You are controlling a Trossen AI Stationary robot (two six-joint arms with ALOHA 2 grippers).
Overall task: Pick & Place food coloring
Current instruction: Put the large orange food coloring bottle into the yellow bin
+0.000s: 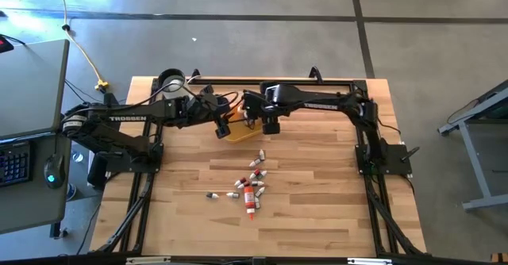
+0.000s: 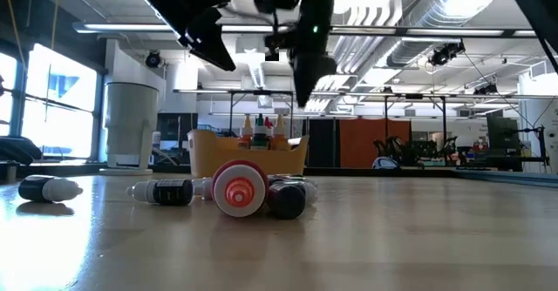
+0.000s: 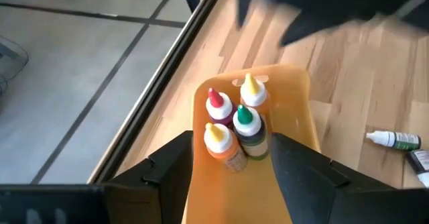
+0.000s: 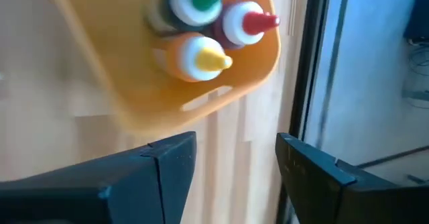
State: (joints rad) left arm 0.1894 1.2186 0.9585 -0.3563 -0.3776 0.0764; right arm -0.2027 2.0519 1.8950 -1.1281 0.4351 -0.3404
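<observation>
Right now my right jaws (image 4: 234,163) hang wide and hold nothing, just above the orange tray (image 1: 237,130), where four food coloring bottles (image 3: 234,127) stand. I think one was just dropped in. My left jaws (image 3: 231,167) hang part open well above the tray. Next I must reach for the loose bottles (image 1: 251,187) lying on the desk (image 1: 317,209), well away from both. "TROSSEN" is written on each arm.

Both arms crowd above tray (image 1: 236,130); loose bottles (image 1: 251,187) clutter table (image 1: 317,209) centre; sides free.
</observation>
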